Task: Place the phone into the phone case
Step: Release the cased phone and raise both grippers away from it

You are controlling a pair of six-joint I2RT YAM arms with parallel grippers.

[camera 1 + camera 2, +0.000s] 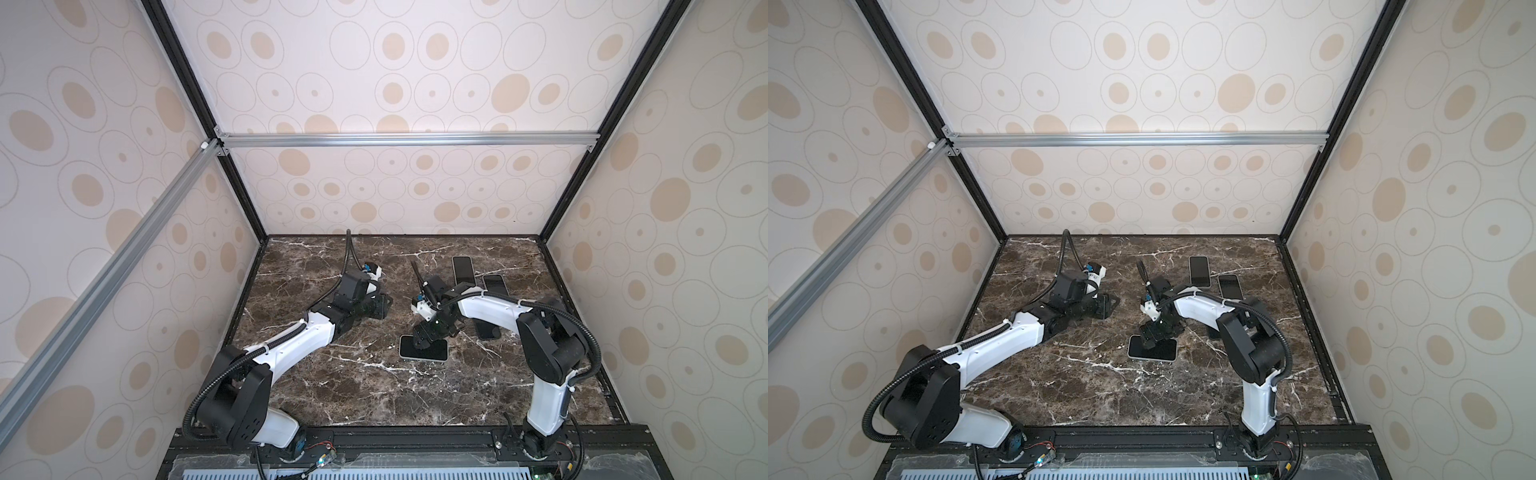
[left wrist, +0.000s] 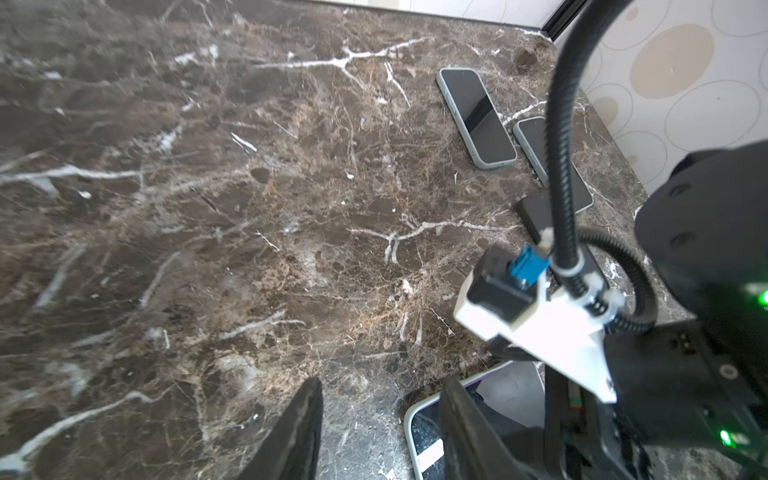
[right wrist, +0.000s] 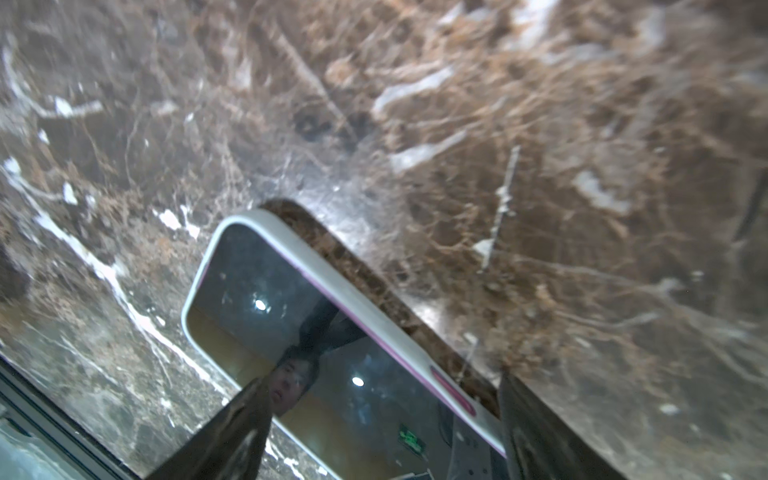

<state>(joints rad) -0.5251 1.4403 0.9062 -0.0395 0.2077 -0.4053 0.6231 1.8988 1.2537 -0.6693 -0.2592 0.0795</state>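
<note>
Two grippers, your right gripper [image 1: 419, 344] spread astride the phone [image 3: 249, 282], one phone seated in one white phone case [image 3: 332, 266], flat on the marble table [image 1: 332, 395], your left gripper [image 2: 382, 388] parted over bare marble, two spare handsets back right, far phone [image 1: 462, 270], nearer phone [image 1: 495, 284], one dark slab [image 1: 488, 331] beside.

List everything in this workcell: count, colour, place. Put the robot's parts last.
table: 1, brown marble with white veins, floor of the cell
white-cased phone: 1, white rim, dark screen, flat at front centre
grey-cased phones: 2, dark screens, side by side at back right
dark slab: 1, black, partly hidden under the right arm; phone or case, cannot tell
left gripper: 1, black, open, empty, left of centre
right gripper: 1, black, open, astride the white-cased phone
</note>
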